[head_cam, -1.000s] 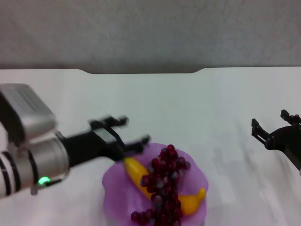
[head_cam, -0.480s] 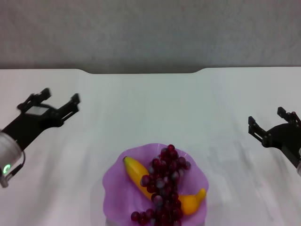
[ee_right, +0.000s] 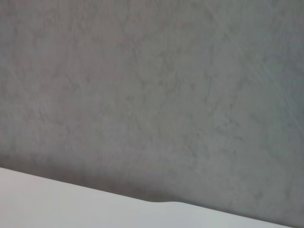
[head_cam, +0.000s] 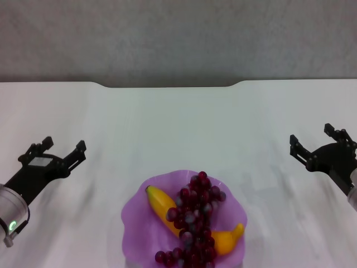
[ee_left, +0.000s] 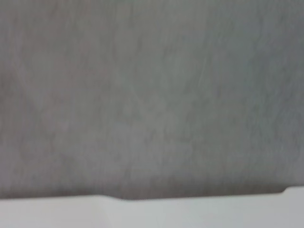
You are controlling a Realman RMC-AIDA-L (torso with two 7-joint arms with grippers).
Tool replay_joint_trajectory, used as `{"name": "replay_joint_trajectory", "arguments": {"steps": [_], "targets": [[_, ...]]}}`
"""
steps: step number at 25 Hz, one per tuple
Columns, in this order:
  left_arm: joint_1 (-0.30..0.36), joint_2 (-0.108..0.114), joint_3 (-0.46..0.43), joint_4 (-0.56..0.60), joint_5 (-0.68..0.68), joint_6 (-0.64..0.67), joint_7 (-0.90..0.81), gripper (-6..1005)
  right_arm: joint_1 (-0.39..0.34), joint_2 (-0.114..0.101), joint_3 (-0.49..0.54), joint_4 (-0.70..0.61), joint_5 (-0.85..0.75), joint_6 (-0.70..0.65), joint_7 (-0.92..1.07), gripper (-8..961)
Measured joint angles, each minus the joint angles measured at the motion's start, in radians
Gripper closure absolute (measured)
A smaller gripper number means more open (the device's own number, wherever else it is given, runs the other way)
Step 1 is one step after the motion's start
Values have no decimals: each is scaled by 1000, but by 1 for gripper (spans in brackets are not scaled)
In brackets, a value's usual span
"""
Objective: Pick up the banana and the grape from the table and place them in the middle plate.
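The left gripper [head_cam: 54, 149] hangs over the white table [head_cam: 167, 123] at the robot's left, its two black fingers spread apart and holding nothing; the right gripper [head_cam: 316, 140] hangs at the robot's right, its fingers likewise parted and empty. The purple scalloped plate [head_cam: 136, 220] lies on the table between the two grippers, nearer the robot's body than either set of fingertips and well apart from both; it sits right of the left gripper and left of the right gripper.

The banana [head_cam: 159, 204] lies inside the plate, its upper end pointing toward the left gripper's side and its lower end, with the yellow-orange tip, turned toward the right gripper's side; the bunch of dark red grapes [head_cam: 196, 215] lies across the banana's middle, touching it and hiding that part; the bunch runs from the plate's far rim down to its near rim. Neither fruit touches a gripper.

Beyond both grippers the table's far edge shows a shallow notch, with a grey wall [head_cam: 178, 39] behind it; the left wrist view shows only that grey wall and a strip of white table edge [ee_left: 152, 213]; the right wrist view shows the same wall above a slanted strip of the table [ee_right: 57, 199].
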Motion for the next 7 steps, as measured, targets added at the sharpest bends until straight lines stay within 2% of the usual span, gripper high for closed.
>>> {"name": "replay_joint_trajectory", "arguments": {"steps": [7], "targets": [[-12,4,-5,-43,-1,1,-13,106,2,0,0,-2,0,1,0,62]]}}
